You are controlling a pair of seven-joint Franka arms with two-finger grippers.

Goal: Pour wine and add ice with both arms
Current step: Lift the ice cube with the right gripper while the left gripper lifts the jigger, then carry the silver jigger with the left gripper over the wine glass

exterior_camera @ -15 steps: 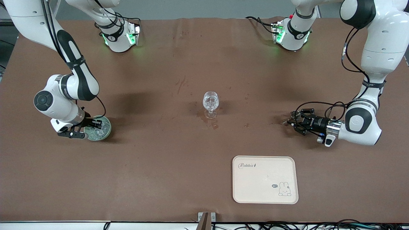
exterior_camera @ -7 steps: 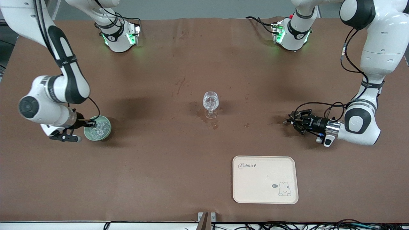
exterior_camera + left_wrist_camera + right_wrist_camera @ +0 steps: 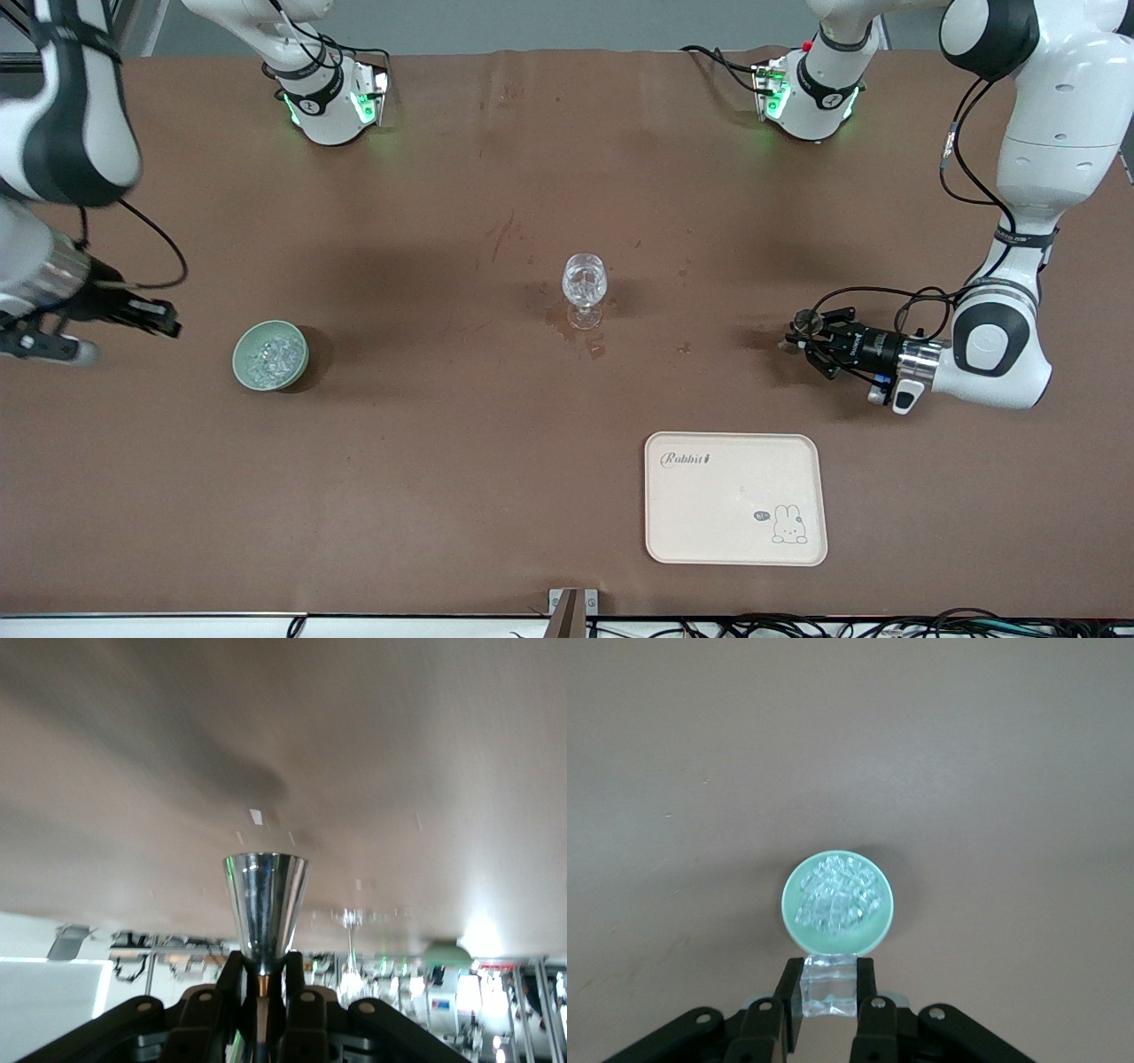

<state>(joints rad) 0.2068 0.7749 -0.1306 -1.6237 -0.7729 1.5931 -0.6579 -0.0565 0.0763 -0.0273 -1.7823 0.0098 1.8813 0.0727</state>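
On the brown table (image 3: 425, 461), an ice cube (image 3: 828, 985) is pinched by the right gripper (image 3: 828, 992) — a metal cup (image 3: 265, 908) is clamped by the left gripper (image 3: 262, 979).

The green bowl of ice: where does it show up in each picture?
Front view: the green bowl sits on the table toward the right arm's end, apart from the right gripper.
Left wrist view: a pale green shape at the table's edge, probably the bowl.
Right wrist view: mid-picture, above the ice cube held in the jaws.
Shared landmark: the brown table.
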